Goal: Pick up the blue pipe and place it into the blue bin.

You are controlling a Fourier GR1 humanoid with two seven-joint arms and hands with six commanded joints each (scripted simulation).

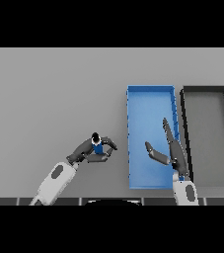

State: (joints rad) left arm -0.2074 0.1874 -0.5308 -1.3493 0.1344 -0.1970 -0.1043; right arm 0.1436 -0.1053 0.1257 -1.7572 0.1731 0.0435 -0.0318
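Observation:
A small blue pipe [97, 147] with a dark top end sits in my left hand [90, 149], whose fingers and thumb curl around it, left of the blue bin [151, 94]. I cannot tell whether the pipe rests on the table or is lifted. The bin is a long rectangular tray at centre right. My right hand [170, 148] hovers over the bin's right half, fingers straight and pointing away, thumb spread to the left, holding nothing.
A dark grey bin [206, 89] of the same shape stands directly right of the blue bin, their walls nearly touching. The grey table [49, 99] stretches to the left and far side.

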